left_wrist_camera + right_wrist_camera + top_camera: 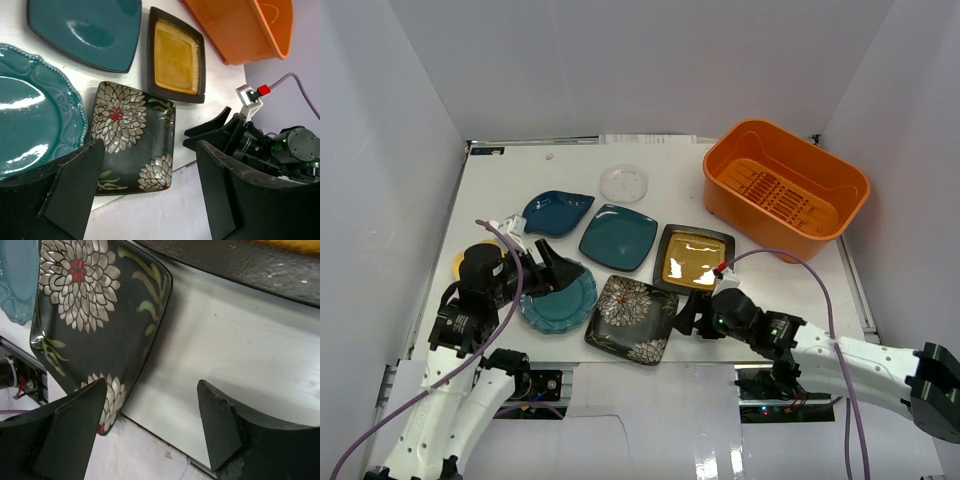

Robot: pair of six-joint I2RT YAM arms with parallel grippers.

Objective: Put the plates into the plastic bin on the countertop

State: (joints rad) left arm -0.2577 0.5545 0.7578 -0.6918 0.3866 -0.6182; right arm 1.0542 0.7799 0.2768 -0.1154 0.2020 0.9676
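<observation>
Plates lie spread on the bench, all outside the orange bin. The left gripper is released, its jaws wide and empty, hovering above the right rim of the round teal plate. Its wrist view looks down on the floral plate. The right gripper is also released and holds nothing. It sits low by the bench's near edge, just right of the floral plate and just in front of the amber plate. The floral plate's near corner pokes past that edge. Behind it sits the square teal plate, with the blue leaf plate to its left. A small yellow plate shows partly behind the left arm. A clear dish lies further back, and the bin stands at the far right corner.
</observation>
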